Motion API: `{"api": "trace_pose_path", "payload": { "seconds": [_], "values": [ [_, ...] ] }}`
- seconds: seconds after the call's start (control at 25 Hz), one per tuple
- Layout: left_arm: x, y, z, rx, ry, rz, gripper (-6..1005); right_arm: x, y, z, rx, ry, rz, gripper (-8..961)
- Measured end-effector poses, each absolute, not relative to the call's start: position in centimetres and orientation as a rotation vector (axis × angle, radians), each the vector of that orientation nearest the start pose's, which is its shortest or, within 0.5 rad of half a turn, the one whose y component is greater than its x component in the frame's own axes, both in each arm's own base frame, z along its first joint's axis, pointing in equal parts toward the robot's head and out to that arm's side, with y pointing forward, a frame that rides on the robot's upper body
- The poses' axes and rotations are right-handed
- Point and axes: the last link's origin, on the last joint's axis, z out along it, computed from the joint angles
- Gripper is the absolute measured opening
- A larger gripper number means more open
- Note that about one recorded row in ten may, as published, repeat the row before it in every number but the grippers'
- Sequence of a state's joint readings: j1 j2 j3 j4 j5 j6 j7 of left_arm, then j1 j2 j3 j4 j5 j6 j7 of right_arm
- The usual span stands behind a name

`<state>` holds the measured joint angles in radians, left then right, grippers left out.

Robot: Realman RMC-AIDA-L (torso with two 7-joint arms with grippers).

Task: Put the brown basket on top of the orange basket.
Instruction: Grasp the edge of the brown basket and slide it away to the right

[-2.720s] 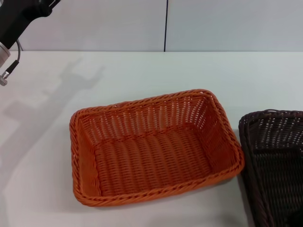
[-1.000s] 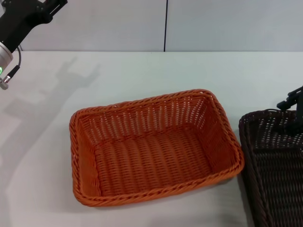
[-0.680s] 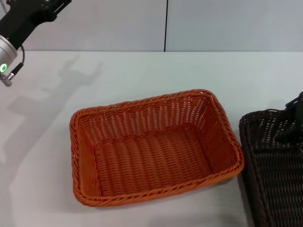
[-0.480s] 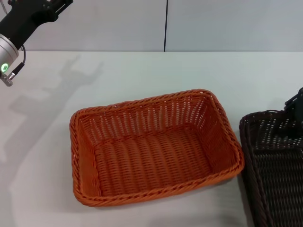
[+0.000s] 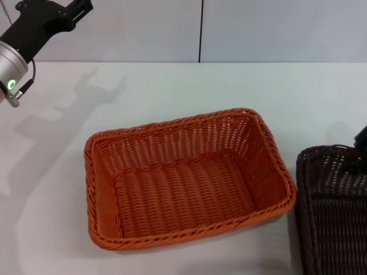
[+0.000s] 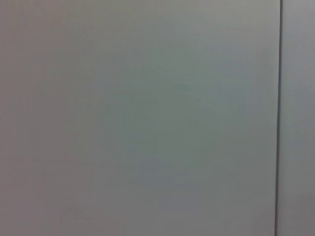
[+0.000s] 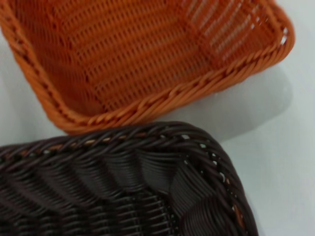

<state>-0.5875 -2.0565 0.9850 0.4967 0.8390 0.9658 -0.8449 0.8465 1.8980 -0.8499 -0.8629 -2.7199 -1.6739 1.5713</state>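
The orange basket (image 5: 189, 189) sits upright in the middle of the white table, with nothing in it. The brown basket (image 5: 335, 206) lies just to its right, cut off by the head view's edge. The right wrist view looks down on the brown basket's rim corner (image 7: 147, 142), with the orange basket (image 7: 138, 54) close behind it and their rims meeting in that view. Only a dark sliver of my right gripper (image 5: 362, 136) shows, over the brown basket's far rim. My left gripper (image 5: 71, 12) is raised at the far left, well away from both baskets.
Bare white table (image 5: 189, 86) stretches behind and to the left of the orange basket. A pale wall with a dark vertical seam (image 5: 201, 31) stands behind the table. The left wrist view shows only that wall (image 6: 147, 118).
The brown basket has shifted to the right, a little away from the orange basket. The right gripper's dark tip has slid toward the picture's edge. The left arm has crept rightward.
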Motion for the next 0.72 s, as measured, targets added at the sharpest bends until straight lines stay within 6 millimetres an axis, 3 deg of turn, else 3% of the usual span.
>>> {"api": "trace_pose_path", "payload": {
  "seconds": [0.72],
  "values": [
    [-24.1,43.2,5.5,-1.806,-0.462,-0.948,860,25.3,38.6,8.1,-2.94,0.393,-0.71,195]
  ]
}}
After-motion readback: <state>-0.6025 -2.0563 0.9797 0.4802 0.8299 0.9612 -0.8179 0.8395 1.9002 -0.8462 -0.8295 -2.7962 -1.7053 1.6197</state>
